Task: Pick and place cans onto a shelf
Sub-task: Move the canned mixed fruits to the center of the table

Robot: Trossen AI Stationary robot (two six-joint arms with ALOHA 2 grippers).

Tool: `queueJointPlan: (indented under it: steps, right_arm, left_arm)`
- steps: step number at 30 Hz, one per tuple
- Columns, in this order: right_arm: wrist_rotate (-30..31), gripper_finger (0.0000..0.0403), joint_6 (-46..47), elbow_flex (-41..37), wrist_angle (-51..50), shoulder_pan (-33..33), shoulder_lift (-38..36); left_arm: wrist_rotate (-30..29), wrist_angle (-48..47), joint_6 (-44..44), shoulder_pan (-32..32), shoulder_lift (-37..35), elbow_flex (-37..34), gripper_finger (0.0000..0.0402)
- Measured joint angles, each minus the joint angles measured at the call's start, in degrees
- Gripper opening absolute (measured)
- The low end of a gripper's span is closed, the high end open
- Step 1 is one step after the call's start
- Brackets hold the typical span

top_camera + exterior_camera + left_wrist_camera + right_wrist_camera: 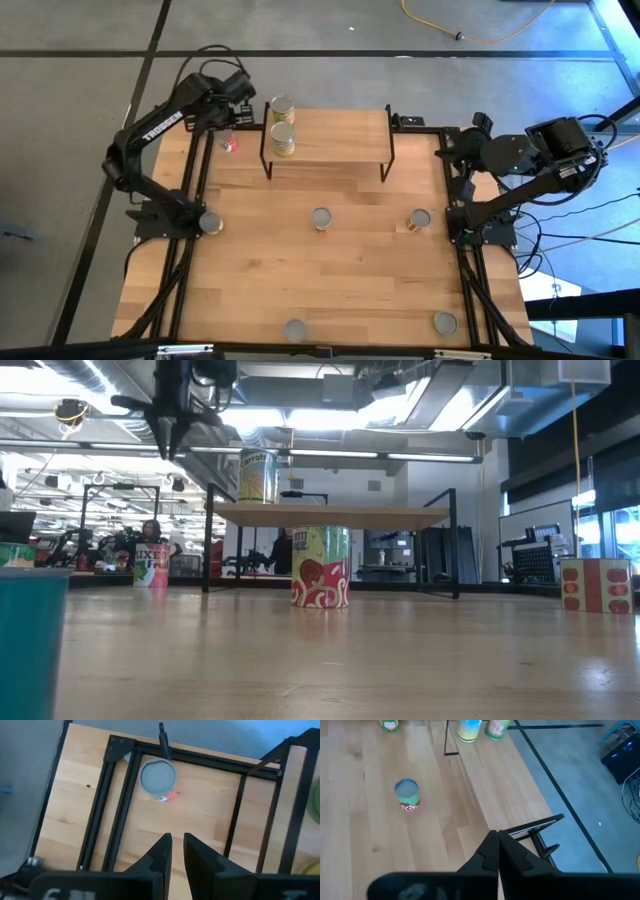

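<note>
Wooden shelf [330, 135] holds two cans [283, 125] beside the empty, slightly open left pincer [177, 851], poised above another can [158, 776] for pickup; right pincer [498, 851] closed, empty.

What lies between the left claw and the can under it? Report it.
Only bare table between left claw and can, shown in the left wrist view.

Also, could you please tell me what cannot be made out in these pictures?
Low view: teal can cut off by the left edge.
High view: labels of the front cans hidden; only tops show.
Right wrist view: three cans cropped by the picture's edge.
</note>
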Motion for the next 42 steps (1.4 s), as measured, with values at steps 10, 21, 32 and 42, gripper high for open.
queueJointPlan:
  steps: [10, 21, 32, 42]
  right_arm:
    - [0.07, 0.0000, 0.49, 0.00, 0.65, 0.00, 0.04]
    - [0.04, 0.0000, 1.88, 0.00, 3.63, 0.00, 0.04]
    - [0.04, 0.0000, 1.73, 0.00, 4.72, 0.00, 0.11]
    - [0.02, 0.0000, 1.49, 0.02, 4.74, 0.01, 0.11]
  left_arm:
    - [1.79, 4.63, 11.23, 8.34, 10.76, 0.00, 0.0041]
    - [10.12, 11.85, 17.01, 18.43, 19.68, 0.01, 0.0041]
    - [11.25, 13.15, 15.39, 22.79, 22.14, 0.00, 0.0041]
    - [14.05, 13.53, 13.64, 24.47, 22.27, 0.01, 0.0041]
